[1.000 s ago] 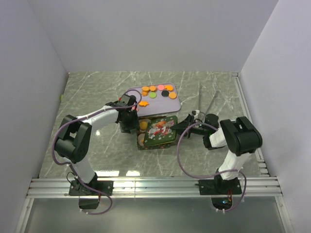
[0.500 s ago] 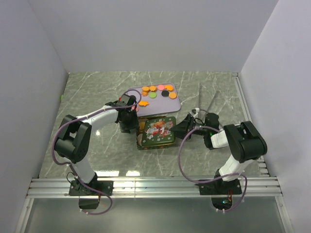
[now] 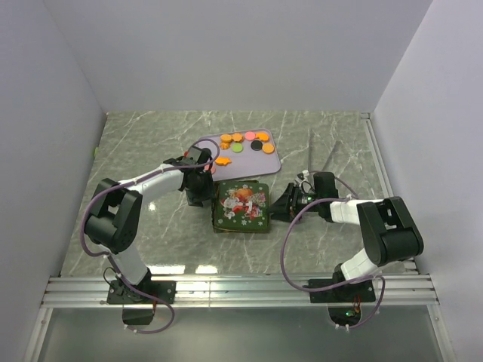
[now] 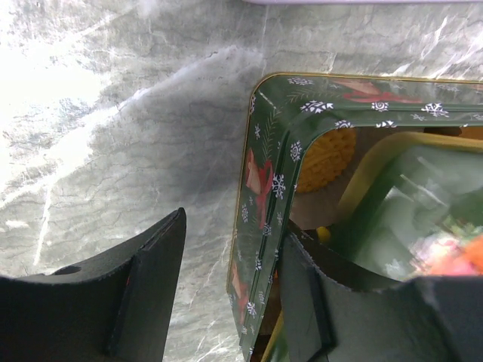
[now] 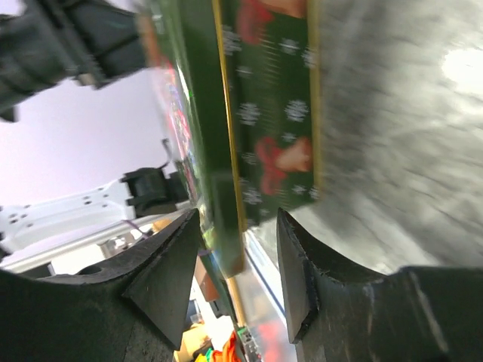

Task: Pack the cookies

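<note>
Arms (image 3: pixel 151 181): two.
End effectors: two, the left end effector (image 3: pixel 198 196) and the right end effector (image 3: pixel 283 204).
Tin (image 4: pixel 264 196): one, green.
Lid (image 3: pixel 241 204): one, with a printed picture.
Tray (image 3: pixel 253 162): one, pale purple.
Cookies on the tray: ten in all.
Orange cookies (image 3: pixel 236 137): six on the tray, some of them shaped rather than round.
Pink cookies (image 3: pixel 250 136): two.
Green cookie (image 3: pixel 237 148): one.
Black cookie (image 3: pixel 256 145): one.
Cookie in the tin (image 4: pixel 324 158): one orange round shows in the left wrist view.
Thin dark rods (image 3: pixel 309 151) on the tabletop: two.

bright even overhead light; glare on the marble table (image 4: pixel 53 83); right wrist view blurred.
</note>
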Controlling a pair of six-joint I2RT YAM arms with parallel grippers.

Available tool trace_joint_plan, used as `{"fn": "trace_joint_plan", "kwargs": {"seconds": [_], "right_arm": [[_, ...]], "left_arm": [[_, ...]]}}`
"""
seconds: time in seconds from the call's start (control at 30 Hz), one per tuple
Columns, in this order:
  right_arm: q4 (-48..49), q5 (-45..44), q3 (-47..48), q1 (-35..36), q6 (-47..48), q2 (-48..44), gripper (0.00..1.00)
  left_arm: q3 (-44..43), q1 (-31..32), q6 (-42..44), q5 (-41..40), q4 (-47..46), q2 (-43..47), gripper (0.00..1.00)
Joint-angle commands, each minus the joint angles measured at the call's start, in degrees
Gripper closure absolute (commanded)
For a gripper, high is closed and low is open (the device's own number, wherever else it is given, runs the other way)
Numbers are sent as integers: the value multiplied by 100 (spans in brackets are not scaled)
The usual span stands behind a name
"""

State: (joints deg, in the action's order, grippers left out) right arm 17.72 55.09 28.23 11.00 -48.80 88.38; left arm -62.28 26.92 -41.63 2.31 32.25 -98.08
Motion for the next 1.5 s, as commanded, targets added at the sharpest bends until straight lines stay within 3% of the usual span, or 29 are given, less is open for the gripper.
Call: {"fn": "trace_joint_plan", "kwargs": {"seconds": [0.0,0.5,0.6,0.73,0.83,1.1,1.47], "right_arm": [[-716,-253,280,24,555,21,48],[-234,-192,464,200,72,144,52],[-251,-236,613,323,-7,171,53],[-269,-306,763,455,-69,259,54],[-242,-332,772,490,-95,355,56],[-330,-438,877,569,-34,584,58],[-883,-630,1422,701,344,883,56]], "left_arm": [[-162,-37,-74,15,-43,202,44],[-144,-37,-109,42,44,395,43],[-231,-37,-144,16,149,492,39],[-320,-90,-179,-107,308,676,23],[-320,-204,-249,-160,396,843,18],[-320,-310,-285,-406,590,1142,18],[137,-354,-188,348,-43,1397,18]]}}
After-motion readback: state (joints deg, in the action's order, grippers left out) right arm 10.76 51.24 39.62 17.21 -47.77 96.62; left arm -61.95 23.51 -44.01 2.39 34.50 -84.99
